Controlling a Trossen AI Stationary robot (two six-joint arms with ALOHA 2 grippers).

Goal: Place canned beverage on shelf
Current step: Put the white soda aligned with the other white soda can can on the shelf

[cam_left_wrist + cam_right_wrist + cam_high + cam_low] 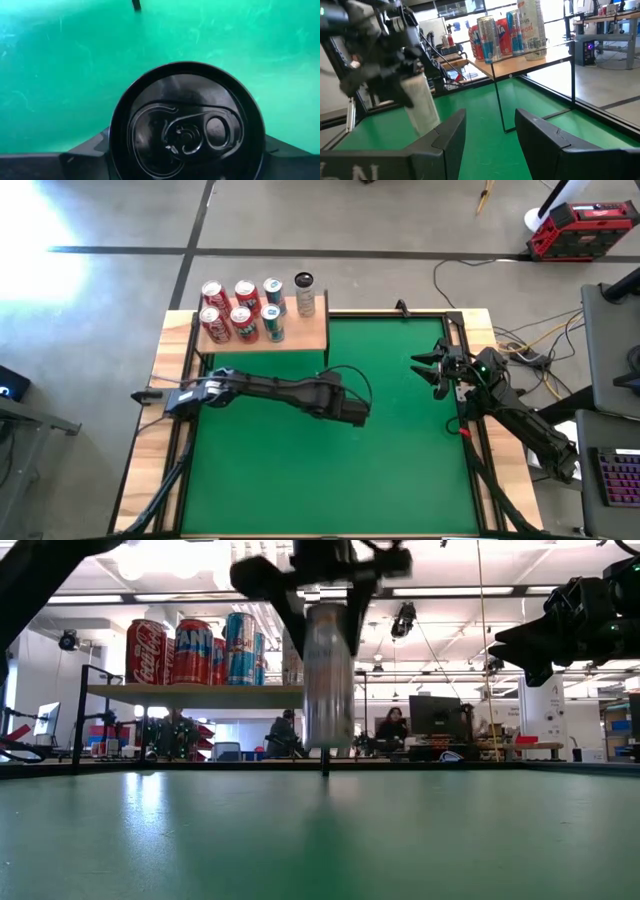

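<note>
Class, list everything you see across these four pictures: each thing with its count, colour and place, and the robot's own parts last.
light-wood shelf on black legs: one, far left of the table
red cans: four, on the shelf
blue cans: two, on the shelf
tall pale can: one, at the shelf's right end
silvery can with black top: one, held over the mat
green mat: one, covers the table
red toolbox: one, on the floor beyond the table
seated people: at least two, in the room behind
left gripper: shut on the silvery can, mid-table
right gripper: open, at the mat's right edge
</note>
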